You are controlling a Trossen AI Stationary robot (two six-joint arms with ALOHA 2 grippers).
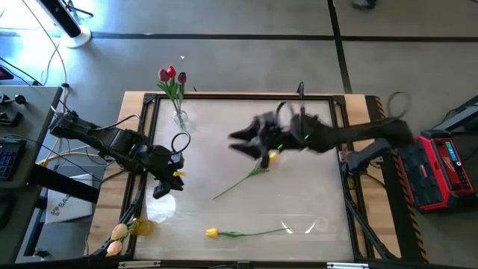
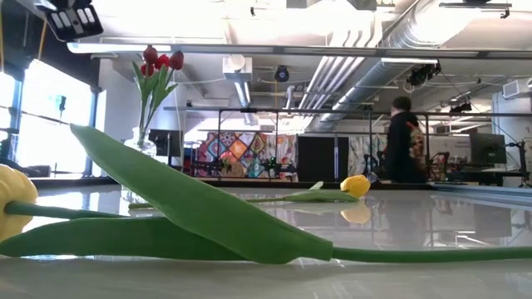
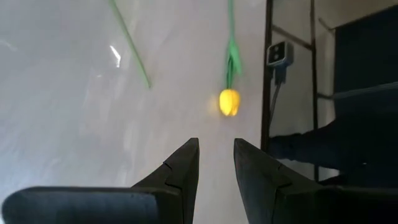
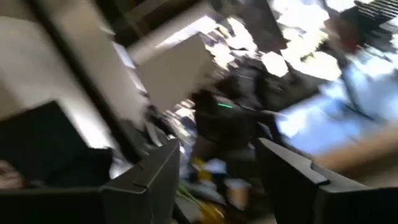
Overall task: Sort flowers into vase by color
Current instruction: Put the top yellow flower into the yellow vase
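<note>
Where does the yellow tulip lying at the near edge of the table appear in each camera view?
High view: the yellow tulip lies at bottom centre, its stem running right.
Low view: its head shows at the far left edge, with a big leaf across the foreground.
Left wrist view: probably the yellow head beyond the left gripper.
Right wrist view: cannot tell; too blurred.
Shared landmark: the vase of red tulips.

Right wrist view (image 4: 205, 112) motion-blurred throughout

Bright daylight, glare streaks on the glossy table (image 1: 299, 202), right wrist view heavily motion-blurred
</note>
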